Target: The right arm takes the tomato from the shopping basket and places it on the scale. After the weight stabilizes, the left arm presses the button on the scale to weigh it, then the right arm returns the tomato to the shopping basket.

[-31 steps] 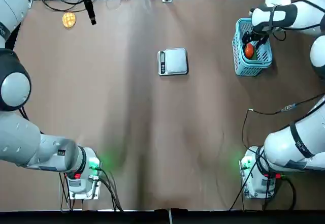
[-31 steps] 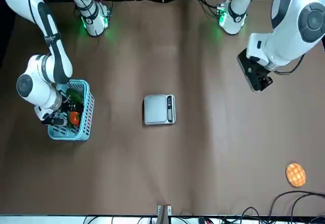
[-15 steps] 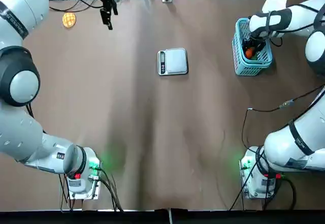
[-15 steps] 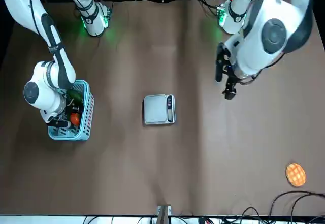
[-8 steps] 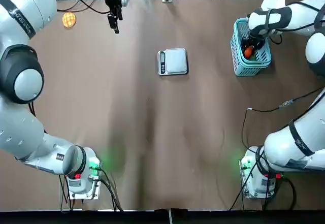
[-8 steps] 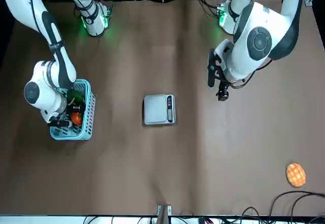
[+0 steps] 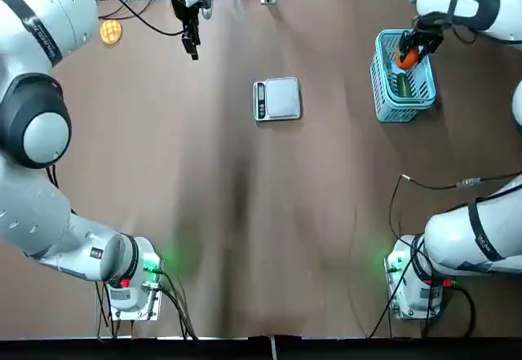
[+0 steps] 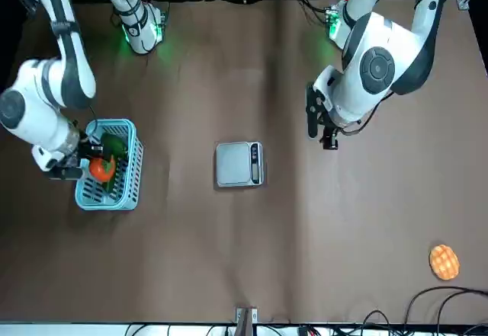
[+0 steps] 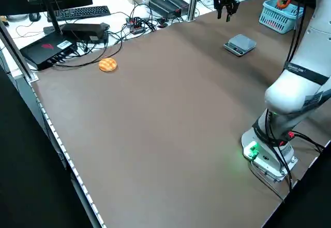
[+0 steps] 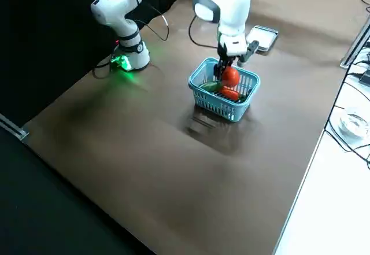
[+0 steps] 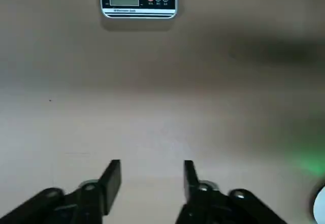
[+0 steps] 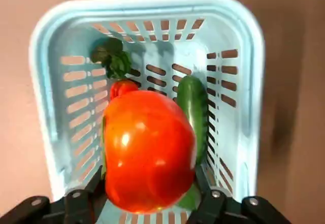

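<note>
Right gripper (image 12: 150,186) is gripping the tomato (image 12: 150,150) over the basket (image 7: 401,113), upper right of the top view! The scale (image 7: 282,99), upper centre, is waiting bare; weighing, button press and return are all remaining. Upper left, the left gripper (image 11: 152,181) is hovering, fingers apart.

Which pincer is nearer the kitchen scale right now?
Left: the left pincer hangs just beyond the scale's display side; the right pincer is farther off, gripping the tomato at the basket.
</note>
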You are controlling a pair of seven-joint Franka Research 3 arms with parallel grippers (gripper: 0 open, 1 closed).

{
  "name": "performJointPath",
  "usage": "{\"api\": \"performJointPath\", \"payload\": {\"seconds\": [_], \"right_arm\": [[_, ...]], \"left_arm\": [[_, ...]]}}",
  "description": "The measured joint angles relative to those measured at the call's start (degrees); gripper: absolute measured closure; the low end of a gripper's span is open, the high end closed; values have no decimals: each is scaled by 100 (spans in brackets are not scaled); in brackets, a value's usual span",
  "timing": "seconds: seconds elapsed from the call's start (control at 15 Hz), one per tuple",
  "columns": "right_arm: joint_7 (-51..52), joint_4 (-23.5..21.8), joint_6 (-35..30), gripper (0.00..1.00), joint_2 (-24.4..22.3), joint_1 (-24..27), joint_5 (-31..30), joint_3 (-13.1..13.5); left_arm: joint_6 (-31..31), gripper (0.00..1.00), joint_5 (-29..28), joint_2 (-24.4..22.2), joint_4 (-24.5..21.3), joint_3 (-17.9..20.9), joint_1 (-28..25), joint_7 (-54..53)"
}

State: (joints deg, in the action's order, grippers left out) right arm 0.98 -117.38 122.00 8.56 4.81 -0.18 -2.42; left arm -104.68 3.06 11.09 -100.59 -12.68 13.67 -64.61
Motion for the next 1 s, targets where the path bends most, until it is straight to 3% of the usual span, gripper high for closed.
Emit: {"api": "performJointPath", "payload": {"seconds": [0.33,0.8,0.87,0.93,1.0], "right_arm": [[33,454,-509,30,-197,-540,96,-141],[26,571,-471,30,-129,-1735,1489,-197],[26,571,-405,30,-77,-1903,1706,-202],[26,571,-311,30,13,-2055,1850,-207],[31,569,-8,30,266,-2312,2104,-212]], "left_arm": [[-68,57,-13,-2,1,11,-34,56],[-90,76,-48,-22,25,15,-86,51],[-90,84,-51,-22,25,15,-86,43],[-90,85,-52,-20,25,14,-85,33],[-103,95,-52,8,21,9,-79,-40]]}}
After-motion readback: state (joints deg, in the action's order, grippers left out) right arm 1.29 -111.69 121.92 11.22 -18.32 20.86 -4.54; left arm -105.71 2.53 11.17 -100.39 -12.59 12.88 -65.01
